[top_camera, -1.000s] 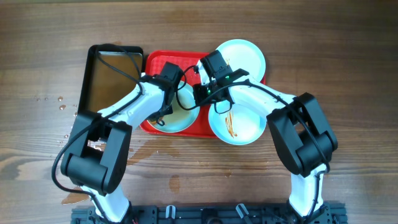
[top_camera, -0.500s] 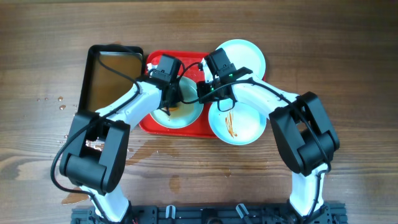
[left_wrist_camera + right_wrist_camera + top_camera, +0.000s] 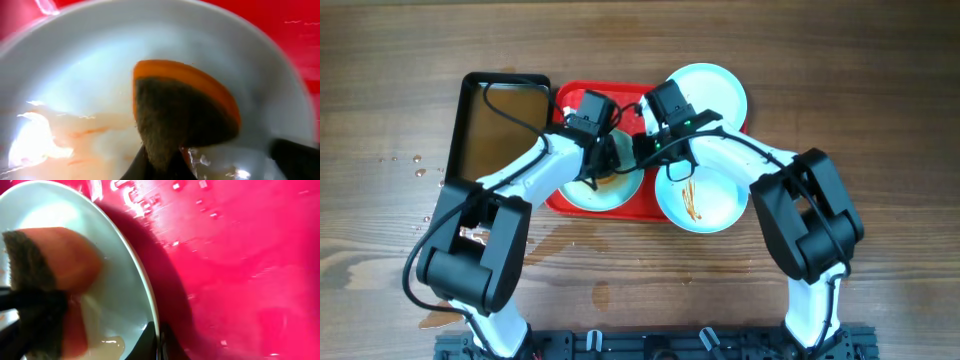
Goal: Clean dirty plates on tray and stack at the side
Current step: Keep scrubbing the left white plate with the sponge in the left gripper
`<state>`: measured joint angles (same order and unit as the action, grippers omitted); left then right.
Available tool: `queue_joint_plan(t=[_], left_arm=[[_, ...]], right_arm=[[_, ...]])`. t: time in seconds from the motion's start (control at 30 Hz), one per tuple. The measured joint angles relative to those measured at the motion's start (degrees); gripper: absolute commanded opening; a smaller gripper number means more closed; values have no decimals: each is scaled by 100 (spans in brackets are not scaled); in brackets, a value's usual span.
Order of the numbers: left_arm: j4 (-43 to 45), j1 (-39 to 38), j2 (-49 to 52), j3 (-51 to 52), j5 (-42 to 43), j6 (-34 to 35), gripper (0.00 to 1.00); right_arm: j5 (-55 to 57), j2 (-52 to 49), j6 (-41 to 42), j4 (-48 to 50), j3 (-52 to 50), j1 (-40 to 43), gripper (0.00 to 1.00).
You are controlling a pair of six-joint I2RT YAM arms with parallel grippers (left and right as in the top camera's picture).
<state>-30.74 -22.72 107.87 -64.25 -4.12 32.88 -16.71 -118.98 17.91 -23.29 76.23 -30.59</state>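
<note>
since a moment ago the left gripper [image 3: 602, 163] has slid slightly right across the shallow, round, pale blue-white plate [image 3: 616, 194] on the big red plastic tray [image 3: 568, 100]. from above, the right gripper [image 3: 642, 150] meets that plate's rim. two more plates sit at the tray's right, and a black rectangular pan [image 3: 505, 120] of brown water sits to its left on the damp wooden table [image 3: 880, 100]. left wrist: the claw clamps an orange, dark-faced sponge [image 3: 185, 112] against the smeared centre. right wrist: the claw pinches the rim, likely so the plate cannot skid.

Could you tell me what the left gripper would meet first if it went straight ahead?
The left gripper grips an orange sponge, which would press into the smeared plate just beyond; they may already touch.
</note>
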Motion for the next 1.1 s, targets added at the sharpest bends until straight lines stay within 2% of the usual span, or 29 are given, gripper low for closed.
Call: queue_joint_plan(t=[0.23,0.57,0.67,0.93,1.1], left_arm=[[-1040,140,-9,20,-1853,4,4],[-1303,142,-118,-59,-2142,0,4],[-1231,181,-219,-59,-1923,-2,4],[-264,214,-247,-35,170,13,4],[-129,116,-245,24,654,24,4]], right_arm=[[-74,-4,0,9,0,-50,4],[-188,-7,20,24,0,-72,4],[-186,-7,20,20,0,-55,4],[-160,-7,20,20,0,-24,4],[-146,-7,20,20,0,-24,4]])
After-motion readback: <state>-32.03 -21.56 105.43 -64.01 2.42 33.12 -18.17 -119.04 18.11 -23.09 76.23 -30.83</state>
